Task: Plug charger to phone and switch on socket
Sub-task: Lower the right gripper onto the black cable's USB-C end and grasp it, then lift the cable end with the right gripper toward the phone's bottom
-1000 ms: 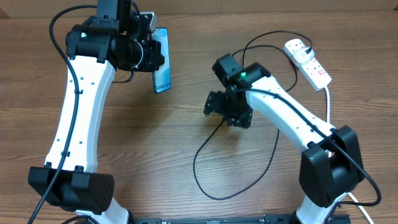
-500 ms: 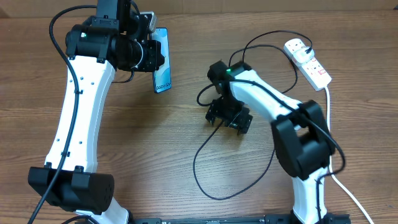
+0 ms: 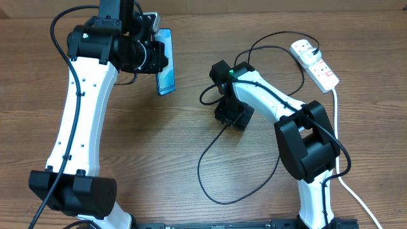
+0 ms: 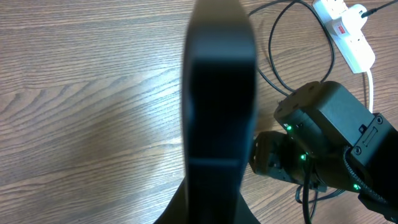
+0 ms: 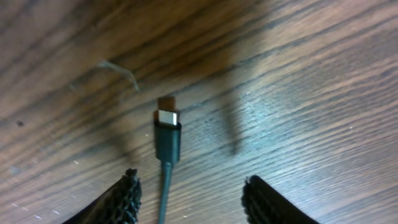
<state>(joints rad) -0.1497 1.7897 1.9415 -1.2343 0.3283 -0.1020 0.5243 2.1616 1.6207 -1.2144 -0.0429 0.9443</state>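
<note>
The wooden tabletop fills the overhead view. The left arm rises along the left of the frame, and its jaws are clamped on the phone at upper centre-left. The phone is held on edge with its light-blue screen turned toward the right of the frame. In the left wrist view it shows only as a dark blurred slab.

The right arm reaches from lower right to the middle of the frame, its wrist pointing down at the tabletop. The socket lies at upper right, with the white plug seated in its upper outlet.

The charger loops in black across the middle of the tabletop. In the right wrist view its plug tip lies flat on the wood. The right jaws stand apart there, one of the fingers on each side of the cable, neither touching it.
</note>
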